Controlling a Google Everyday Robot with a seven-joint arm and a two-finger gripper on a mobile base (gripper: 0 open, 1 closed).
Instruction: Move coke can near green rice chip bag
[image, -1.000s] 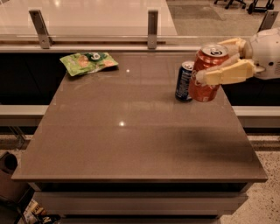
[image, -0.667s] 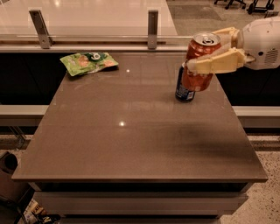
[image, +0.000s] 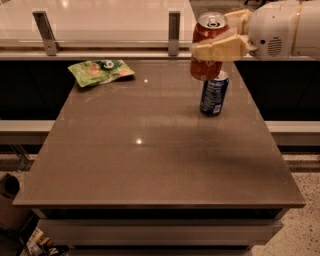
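The coke can (image: 206, 66), red-orange with a silver top, is held upright in the air above the table's right side. My gripper (image: 216, 41) reaches in from the right and is shut on it, one tan finger (image: 220, 48) across its front. The green rice chip bag (image: 101, 72) lies flat at the table's far left, well to the left of the can.
A dark blue can (image: 214, 94) stands on the brown table (image: 150, 165) just below and right of the held can. Two metal posts (image: 174, 31) rise from a ledge behind the table. The table's edges drop off on all sides.
My gripper has lifted the coke can up off the table and carried it left, past the blue can and above it.
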